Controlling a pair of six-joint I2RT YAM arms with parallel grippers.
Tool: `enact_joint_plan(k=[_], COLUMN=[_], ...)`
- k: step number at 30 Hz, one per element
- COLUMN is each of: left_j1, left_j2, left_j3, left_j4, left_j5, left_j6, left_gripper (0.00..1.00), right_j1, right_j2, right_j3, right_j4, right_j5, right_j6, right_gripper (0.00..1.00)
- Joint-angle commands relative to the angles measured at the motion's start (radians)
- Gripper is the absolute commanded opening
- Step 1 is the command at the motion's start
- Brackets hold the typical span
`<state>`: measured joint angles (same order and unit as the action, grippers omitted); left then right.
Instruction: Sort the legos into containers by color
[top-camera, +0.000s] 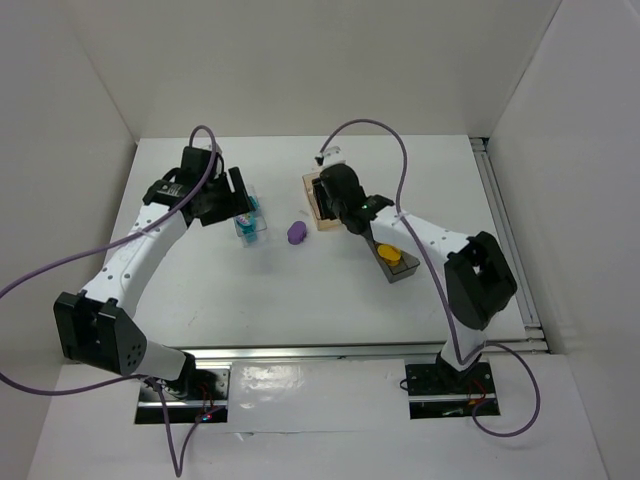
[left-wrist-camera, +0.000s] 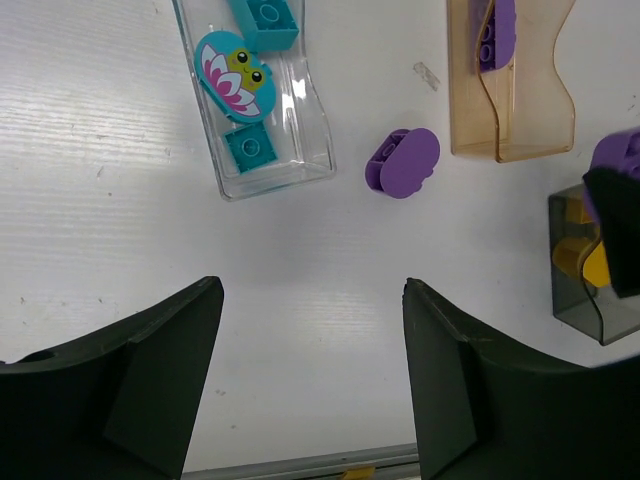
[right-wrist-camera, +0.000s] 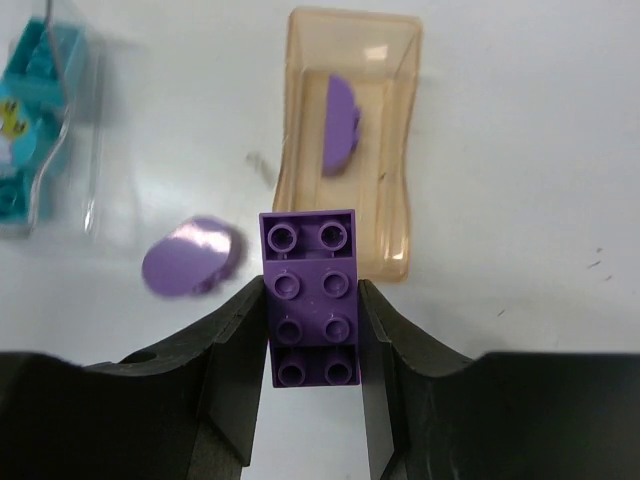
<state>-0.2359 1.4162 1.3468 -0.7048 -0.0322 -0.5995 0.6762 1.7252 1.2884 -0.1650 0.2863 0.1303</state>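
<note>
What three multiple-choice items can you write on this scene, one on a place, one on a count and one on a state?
1. Where does the round purple piece lie?
A. on the table, between the clear bin and the orange bin
B. inside the clear bin
C. inside the orange bin

2. How many teal pieces does the left wrist view show in the clear bin?
A. one
B. three
C. six

3. In what state is the right end effector?
A. open and empty
B. shut on a yellow brick
C. shut on a purple brick

Answers:
1 A, as the piece rests on bare table apart from both bins.
2 B, as a brick, an oval and a small square show there.
3 C, as both fingers press the sides of the studded purple brick.
</note>
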Motion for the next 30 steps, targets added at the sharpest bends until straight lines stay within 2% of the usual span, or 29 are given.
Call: enact_joint_plan(k=[1, 4, 5, 6, 7, 9, 12, 16, 19, 20, 23, 25, 26, 30], left_j1=[0.021, 0.032, 0.032, 0.041, 0.041, 0.05, 0.069, 0.079, 0.09, 0.099, 0.099, 0.109, 0.109, 0.109], left_j2=[-0.037, -0.037, -0.037, -0.037, -0.037, -0.046, -0.056, -0.065, -0.083, -0.083, -0.103, -0.103, -0.103, -0.103], left_j3=[-0.011, -0.011, -0.011, -0.011, -0.011, -0.011, -0.011, -0.011, -0.02, -0.029, -0.038, -0.038, -0.038, -0.047], left_j4=[0.014, 0.004, 0.004, -0.005, -0.005, -0.005, -0.005, -0.005, -0.005, -0.005, 0.005, 0.005, 0.005, 0.005], left_j5=[-0.005, 0.005, 0.005, 0.005, 0.005, 0.005, 0.005, -0.008, -0.031, -0.04, -0.04, -0.031, -0.031, -0.031], left_j6=[0.03, 0.04, 0.04, 0.04, 0.049, 0.049, 0.049, 0.049, 0.037, 0.027, 0.027, 0.027, 0.027, 0.027], left_gripper=[0.81, 0.81, 0.81, 0.81, 0.81, 0.82, 0.82, 0.82, 0.82, 0.82, 0.82, 0.82, 0.82, 0.82], right_j1=[-0.017, -0.035, -0.044, -0.044, -0.044, -0.055, -0.046, -0.027, 0.006, 0.017, 0.068, 0.097, 0.108, 0.108], right_j2=[0.104, 0.158, 0.203, 0.227, 0.273, 0.3, 0.243, 0.104, 0.051, 0.04, 0.04, 0.04, 0.069, 0.137], right_j3=[0.135, 0.211, 0.236, 0.262, 0.325, 0.376, 0.33, 0.172, 0.075, 0.066, 0.034, 0.019, 0.019, 0.063], right_j4=[-0.013, 0.007, 0.007, -0.019, -0.042, -0.114, -0.096, -0.015, -0.005, -0.014, -0.027, -0.015, -0.031, -0.064], right_j5=[0.127, 0.151, 0.151, 0.16, 0.174, 0.198, 0.209, 0.111, 0.007, -0.004, -0.013, 0.01, 0.067, 0.09], right_j6=[0.032, 0.057, 0.066, 0.066, 0.075, 0.098, 0.098, 0.13, 0.181, 0.199, 0.287, 0.368, 0.44, 0.558], right_gripper=[0.35, 0.41, 0.48, 0.6, 0.81, 0.89, 0.91, 0.76, 0.76, 0.83, 0.88, 0.88, 0.88, 0.88])
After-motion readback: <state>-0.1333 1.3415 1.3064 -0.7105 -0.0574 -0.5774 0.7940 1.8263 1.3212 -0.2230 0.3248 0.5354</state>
